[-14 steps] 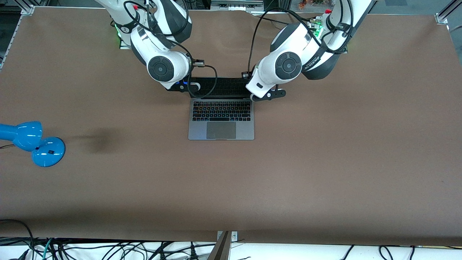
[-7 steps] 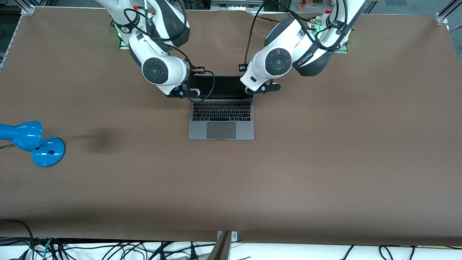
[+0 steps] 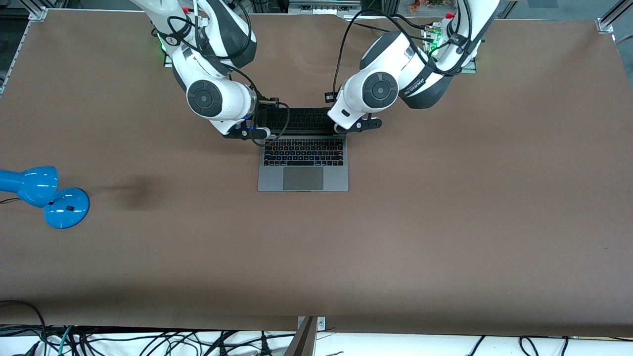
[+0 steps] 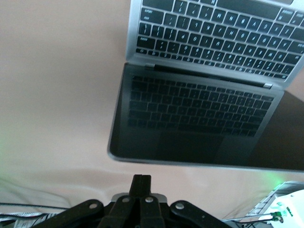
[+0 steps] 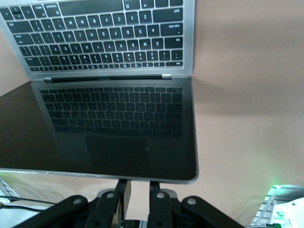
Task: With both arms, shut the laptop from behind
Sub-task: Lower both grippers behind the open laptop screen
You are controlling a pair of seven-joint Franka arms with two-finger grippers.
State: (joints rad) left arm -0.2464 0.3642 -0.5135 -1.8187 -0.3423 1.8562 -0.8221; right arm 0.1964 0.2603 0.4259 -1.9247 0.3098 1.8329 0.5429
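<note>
Where the brown counter (image 3: 445, 222) is crossed midway between both arm ends, lies the laptop (image 3: 302, 170), open, palm rest and trackpad toward the front camera, hinge toward the arm bases. Runs its longer side across the counter, from the right arm's end to the left arm's end. Stands with the dark screen (image 3: 296, 120) raised and tipped away from the front camera, mirroring the keyboard in both wrist views.

Hangs at the screen's top edge, near the corner toward the left arm's end: left gripper (image 4: 141, 183), jaws clenched on nothing, just off the lid's rim, contact not clear. Hangs at the top edge near the corner toward the right arm's end: right gripper (image 5: 137, 189), jaws slightly parted, nothing grasped, the lid's rim just ahead of the fingertips.

Compared with a second ago: right wrist come slightly toward the front camera, left wrist nearly still, the screen showing a shorter dark band in the front view, the laptop base unmoved.

Off at the right arm's end, nearer the front camera: blue desk lamp (image 3: 44, 195), unmoved.
</note>
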